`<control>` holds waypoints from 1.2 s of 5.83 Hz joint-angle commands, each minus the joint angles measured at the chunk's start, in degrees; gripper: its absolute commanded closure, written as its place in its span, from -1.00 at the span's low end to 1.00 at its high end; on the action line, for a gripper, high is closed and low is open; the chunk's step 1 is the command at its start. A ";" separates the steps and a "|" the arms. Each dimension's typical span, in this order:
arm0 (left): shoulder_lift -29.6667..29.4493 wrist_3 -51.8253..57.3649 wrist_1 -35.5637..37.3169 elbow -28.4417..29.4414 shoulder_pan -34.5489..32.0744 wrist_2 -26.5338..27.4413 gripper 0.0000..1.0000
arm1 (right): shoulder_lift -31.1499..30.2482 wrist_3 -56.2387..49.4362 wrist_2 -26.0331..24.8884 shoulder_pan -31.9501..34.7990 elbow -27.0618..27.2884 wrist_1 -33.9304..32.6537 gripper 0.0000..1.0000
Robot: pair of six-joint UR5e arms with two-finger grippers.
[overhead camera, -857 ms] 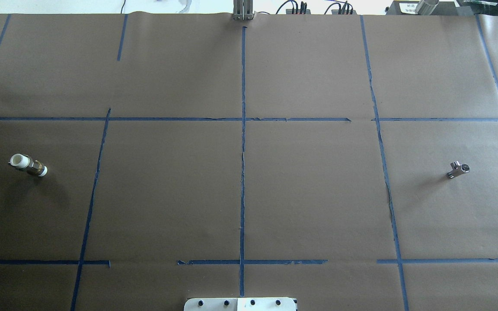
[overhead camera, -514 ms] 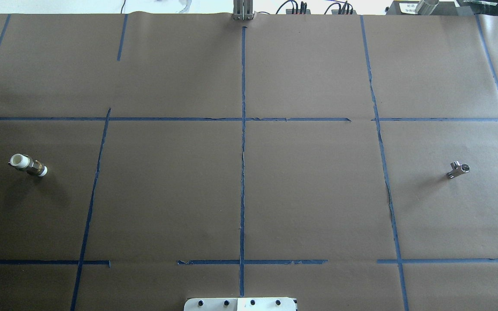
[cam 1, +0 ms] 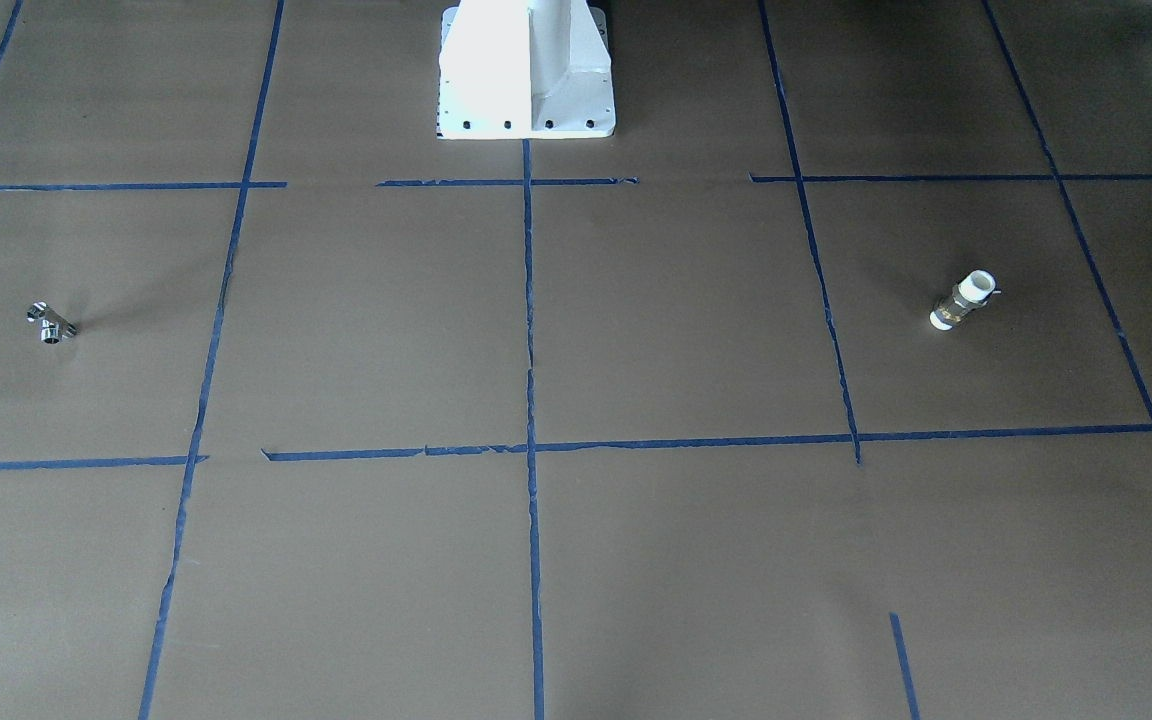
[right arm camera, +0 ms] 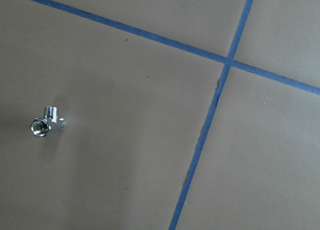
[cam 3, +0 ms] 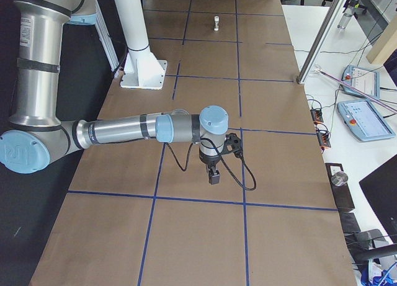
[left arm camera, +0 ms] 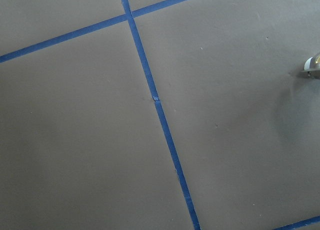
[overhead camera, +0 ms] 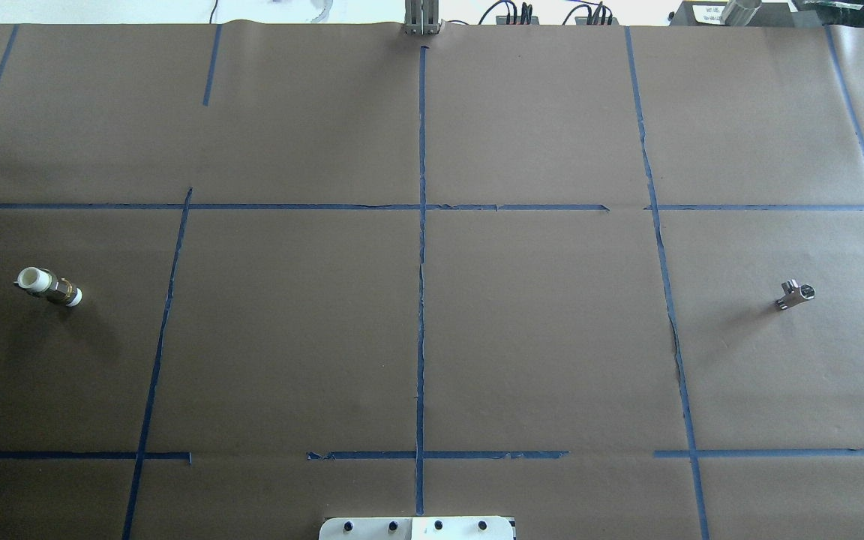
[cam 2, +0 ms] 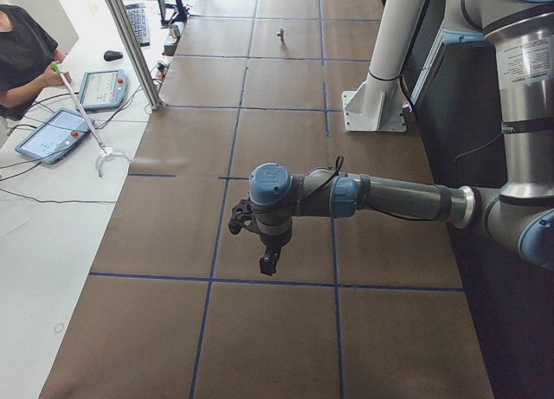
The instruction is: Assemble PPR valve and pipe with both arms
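The PPR valve (overhead camera: 48, 286), white at both ends with a brass band, lies on the brown paper at my left side; it also shows as the valve (cam 1: 964, 301), far off as the valve (cam 3: 216, 22), and at the frame edge as the valve (left arm camera: 314, 64). The chrome branched pipe (overhead camera: 795, 294) lies at my right side, also seen as the pipe (cam 1: 51, 323), the pipe (cam 2: 280, 34) and the pipe (right arm camera: 47, 125). My left gripper (cam 2: 270, 262) and right gripper (cam 3: 214, 176) hang above the paper, pointing down, nothing visibly in them. I cannot tell whether they are open or shut.
The white pedestal (cam 1: 526, 70) stands at the table's near-robot edge. Blue tape lines grid the brown paper (overhead camera: 537, 330). A person (cam 2: 22, 53) sits past the far edge with tablets (cam 2: 56, 132); an aluminium post (cam 2: 130, 44) rises there.
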 commanded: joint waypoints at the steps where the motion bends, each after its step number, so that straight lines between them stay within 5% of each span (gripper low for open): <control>1: 0.24 0.14 -1.59 -0.73 -0.09 -0.40 -1.00 | 0.03 0.01 0.15 -0.04 -0.22 0.00 -1.00; 5: -0.11 -1.34 -1.78 -0.13 1.65 -4.19 -1.00 | -0.06 -0.08 0.68 -0.04 -0.39 0.00 -1.00; 7: -3.53 -18.12 -4.83 -0.65 11.28 -4.10 -1.00 | -0.50 -0.17 2.61 -0.21 -0.48 0.09 -1.00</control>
